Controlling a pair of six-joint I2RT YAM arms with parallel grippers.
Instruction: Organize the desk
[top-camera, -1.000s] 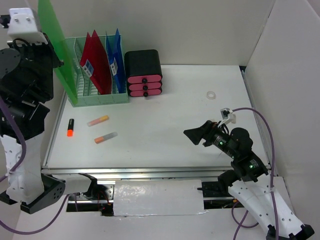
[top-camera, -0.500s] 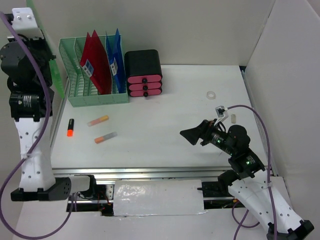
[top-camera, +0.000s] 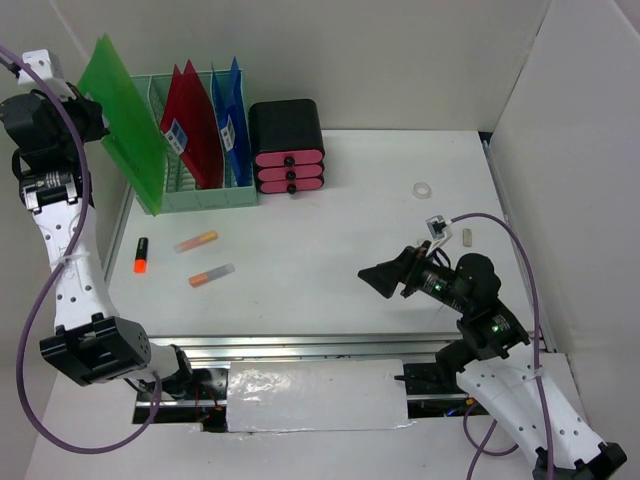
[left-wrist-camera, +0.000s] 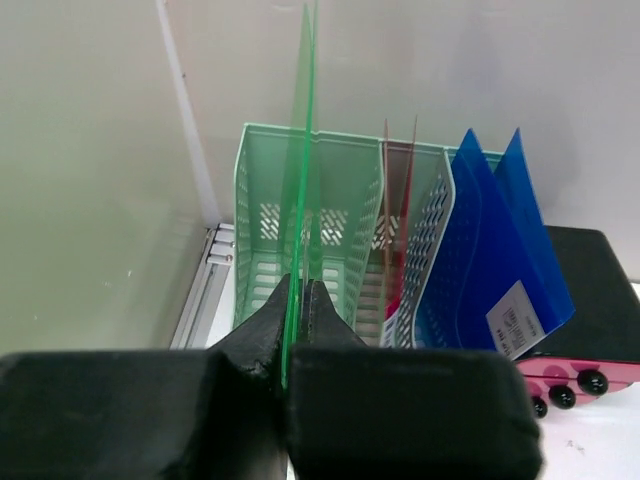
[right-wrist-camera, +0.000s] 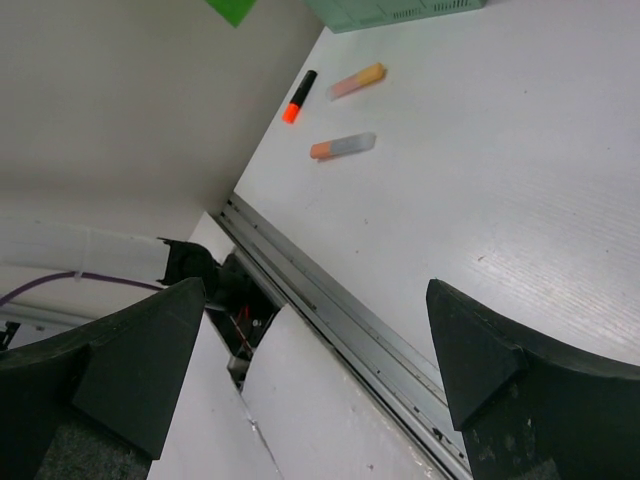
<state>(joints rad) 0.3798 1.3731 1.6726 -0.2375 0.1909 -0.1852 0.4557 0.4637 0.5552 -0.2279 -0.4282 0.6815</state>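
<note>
The white desk (top-camera: 340, 200) has a silver rail (top-camera: 300, 345) along its front edge. My left gripper (top-camera: 95, 115) is raised at the far left and shut on a green folder (top-camera: 125, 120), which tilts above the left end of the mint-green rack (top-camera: 195, 195). In the left wrist view the gripper (left-wrist-camera: 297, 290) pinches the folder's thin edge (left-wrist-camera: 305, 150), in line with the rack's leftmost slot (left-wrist-camera: 300, 190). My right gripper (top-camera: 385, 275) is open and empty above the desk's right half; it also shows in the right wrist view (right-wrist-camera: 315, 300).
The rack holds a red folder (top-camera: 190, 125) and a blue folder (top-camera: 232, 110). A black drawer box with pink fronts (top-camera: 287, 140) stands beside it. Three markers (top-camera: 141, 256) (top-camera: 196, 241) (top-camera: 211, 275) lie front left. A tape ring (top-camera: 423, 189) and a small eraser (top-camera: 466, 236) lie at the right.
My left arm has swung the green folder out to the left and back, so it now tilts over the rack's left end. My right gripper has drifted slightly left.
</note>
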